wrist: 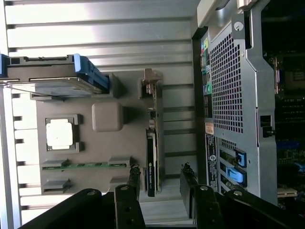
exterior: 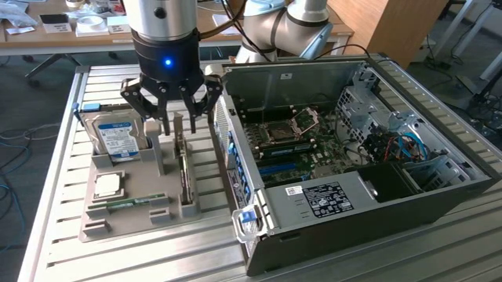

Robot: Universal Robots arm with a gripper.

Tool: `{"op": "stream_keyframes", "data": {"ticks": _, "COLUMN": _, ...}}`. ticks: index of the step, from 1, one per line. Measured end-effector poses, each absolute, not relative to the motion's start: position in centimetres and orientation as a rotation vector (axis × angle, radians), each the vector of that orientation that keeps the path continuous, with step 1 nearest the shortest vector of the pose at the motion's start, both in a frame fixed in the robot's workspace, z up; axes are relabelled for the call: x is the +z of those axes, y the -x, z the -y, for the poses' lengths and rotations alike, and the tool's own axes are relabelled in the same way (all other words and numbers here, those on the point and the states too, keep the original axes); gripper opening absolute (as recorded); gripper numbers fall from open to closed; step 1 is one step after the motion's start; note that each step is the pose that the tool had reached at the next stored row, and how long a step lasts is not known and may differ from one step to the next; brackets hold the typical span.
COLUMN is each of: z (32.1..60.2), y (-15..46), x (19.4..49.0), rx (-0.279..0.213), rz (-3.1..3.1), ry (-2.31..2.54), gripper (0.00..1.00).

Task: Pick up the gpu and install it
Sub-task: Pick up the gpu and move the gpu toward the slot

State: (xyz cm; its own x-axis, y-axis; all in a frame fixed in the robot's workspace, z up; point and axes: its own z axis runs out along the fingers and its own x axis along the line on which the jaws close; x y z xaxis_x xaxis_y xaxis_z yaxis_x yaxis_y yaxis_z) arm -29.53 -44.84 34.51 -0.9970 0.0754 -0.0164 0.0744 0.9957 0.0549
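Note:
The gpu [exterior: 185, 167] is a thin dark card standing on edge in a slot of the grey holder tray [exterior: 117, 232], its pale metal bracket toward the far end. My gripper [exterior: 180, 122] hangs above the card's middle, open, with one finger on each side of its upper edge and a gap to both. From the wrist, the gpu [wrist: 152, 148] runs between my two dark fingertips [wrist: 135, 175], and my gripper [wrist: 161, 175] holds nothing. The open computer case [exterior: 353, 158] lies to the exterior view's right, its motherboard exposed.
The tray also carries a blue-labelled hard drive [exterior: 117, 138], a square processor [exterior: 107, 185] and a green RAM stick [exterior: 129, 204]. The case's perforated rear wall [wrist: 228, 90] stands close beside the tray. Everything rests on a ribbed metal table [exterior: 157, 258].

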Motion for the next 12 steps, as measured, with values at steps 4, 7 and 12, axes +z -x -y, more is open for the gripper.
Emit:
{"op": "stream_keyframes", "data": {"ticks": 4, "z": 44.8, "y": 29.3, "x": 34.3, "rx": 0.085, "rz": -3.121, "ry": -0.118, "gripper": 0.47}}
{"op": "stream_keyframes", "data": {"ticks": 7, "z": 44.8, "y": 29.3, "x": 34.0, "rx": 0.084, "rz": -3.122, "ry": -0.117, "gripper": 0.47}}
{"op": "stream_keyframes", "data": {"ticks": 12, "z": 44.8, "y": 29.3, "x": 33.2, "rx": 0.084, "rz": -3.125, "ry": -0.118, "gripper": 0.47}}
